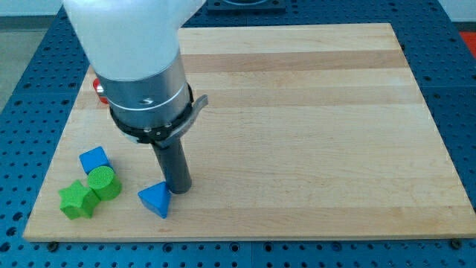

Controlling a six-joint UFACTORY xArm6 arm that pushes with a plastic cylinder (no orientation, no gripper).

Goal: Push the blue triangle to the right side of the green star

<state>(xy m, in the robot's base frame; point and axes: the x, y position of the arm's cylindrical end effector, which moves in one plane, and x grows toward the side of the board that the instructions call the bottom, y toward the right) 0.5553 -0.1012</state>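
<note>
Tip (pixel 179 189) touching blue triangle (pixel 156 199), green star (pixel 76 200) at view's left

The single camera looks down at a slant from above the near edge of the pale wooden board (pixel 312 112), facing across it toward the view's top, where the board's far edge narrows against the blue perforated table (pixel 454 89). It sits close enough that the board fills nearly the whole frame, its corners just inside. The white and grey arm body (pixel 141 59) looms large at the upper left, cut off by the frame's top.
</note>
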